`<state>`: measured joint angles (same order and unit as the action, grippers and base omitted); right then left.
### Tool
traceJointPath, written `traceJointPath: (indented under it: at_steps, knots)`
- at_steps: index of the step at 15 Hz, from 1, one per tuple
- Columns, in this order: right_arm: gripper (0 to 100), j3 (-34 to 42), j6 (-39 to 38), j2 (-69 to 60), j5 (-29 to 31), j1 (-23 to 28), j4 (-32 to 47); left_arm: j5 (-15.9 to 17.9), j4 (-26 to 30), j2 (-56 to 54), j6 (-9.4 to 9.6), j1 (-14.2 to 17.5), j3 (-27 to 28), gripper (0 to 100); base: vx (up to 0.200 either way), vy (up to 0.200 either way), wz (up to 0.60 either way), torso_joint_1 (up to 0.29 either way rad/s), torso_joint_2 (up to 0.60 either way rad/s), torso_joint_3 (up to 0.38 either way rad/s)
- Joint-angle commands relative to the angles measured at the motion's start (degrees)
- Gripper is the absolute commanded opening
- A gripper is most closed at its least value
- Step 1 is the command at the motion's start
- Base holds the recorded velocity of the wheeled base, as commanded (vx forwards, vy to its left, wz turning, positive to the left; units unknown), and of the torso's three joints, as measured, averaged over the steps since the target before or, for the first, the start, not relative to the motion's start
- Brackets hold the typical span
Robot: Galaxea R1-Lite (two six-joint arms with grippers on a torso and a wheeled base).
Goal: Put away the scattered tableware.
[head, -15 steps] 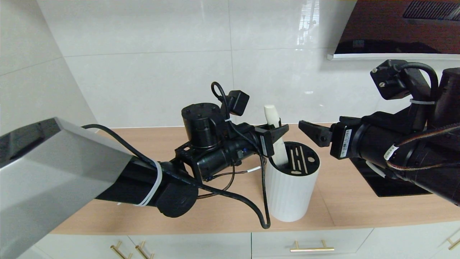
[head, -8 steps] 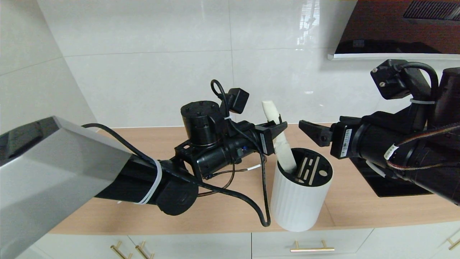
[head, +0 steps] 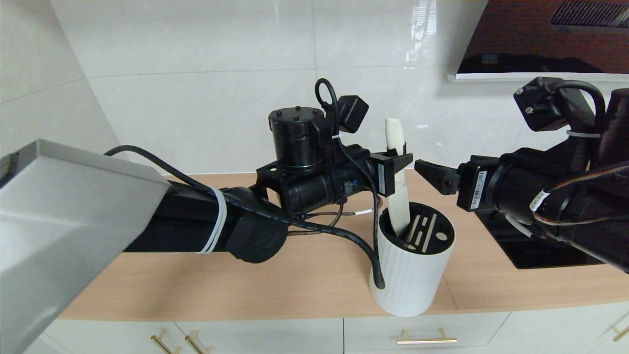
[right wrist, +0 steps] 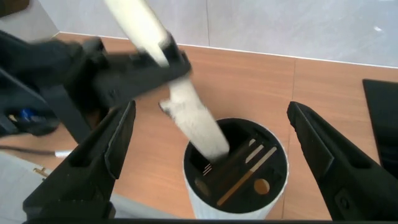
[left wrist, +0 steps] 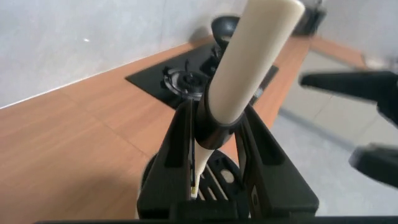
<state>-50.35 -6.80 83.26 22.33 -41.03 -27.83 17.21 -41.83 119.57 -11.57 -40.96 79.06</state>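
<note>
Above the table, the left pincer is clamped on the cream-white handle of a utensil, gripping it about midway along its length. In the left wrist view the two black fingers press against either side of the round handle. The utensil stands nearly upright, and its wider, pale lower part is dipped into the large opening of the white ribbed holder. What kind of utensil it is cannot be told.

The right pincer hangs just beside the left one, over the holder's far side, spread wide with nothing between its fingers. Its own camera looks down between them onto the holder's black slotted top and the utensil.

The holder stands close to the table's front edge, and the left arm's black cable hangs down in front of it. A black cooktop is set into the table to the right, with a dark range hood on the tiled wall above. Drawers with gold handles sit below.

A white barcode sticker is on the right pincer's mount; its print is too small to read.
</note>
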Motion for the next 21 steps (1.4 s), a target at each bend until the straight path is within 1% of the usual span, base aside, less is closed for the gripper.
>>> traceJointPath:
  at_steps: [1,2,3,4,6,11,16,18,21]
  knots:
    - [100,-0.6,0.7,-1.2,0.1,2.3,0.0,-0.2,3.2,1.5,2.43,-0.2,4.0,0,0.0,0.0,0.0,0.0,0.0,0.0]
    - [100,-0.7,1.3,-2.1,0.1,3.5,0.0,-0.4,6.1,2.5,4.27,-0.2,6.3,0,0.0,0.0,0.0,0.0,0.0,0.0]
    - [100,-0.8,1.4,-2.7,0.1,4.2,0.0,-1.0,7.3,3.0,5.86,-0.2,7.0,0,0.0,0.0,0.0,0.0,0.0,0.0]
    - [100,-1.7,1.4,-3.2,0.1,5.2,0.0,-1.9,7.2,3.5,6.91,-0.2,7.1,0,0.0,0.0,0.0,0.0,0.0,0.0]
    - [100,-2.0,1.4,-3.5,0.1,6.6,0.0,-3.2,7.1,3.8,7.09,-0.3,7.1,0,0.0,0.0,0.0,0.0,0.0,0.0]
    - [100,-2.7,1.4,-3.3,0.1,8.2,0.0,-3.5,7.0,3.2,6.65,-1.4,7.1,0,0.0,0.0,0.0,0.0,0.0,0.0]
    - [100,-2.8,1.4,-3.4,0.1,8.3,0.0,-3.6,7.0,4.6,6.47,-2.7,7.0,0,0.0,0.0,0.0,0.0,0.0,0.0]
    - [100,-2.8,1.4,-3.4,0.1,8.3,0.0,-3.8,6.9,5.6,6.47,-2.7,6.9,0,0.0,0.0,0.0,0.0,0.0,0.0]
    - [100,-2.8,1.4,-3.3,0.1,8.4,0.0,-5.3,6.1,6.6,6.3,-2.7,6.2,0,0.0,0.0,0.0,0.0,0.0,0.0]
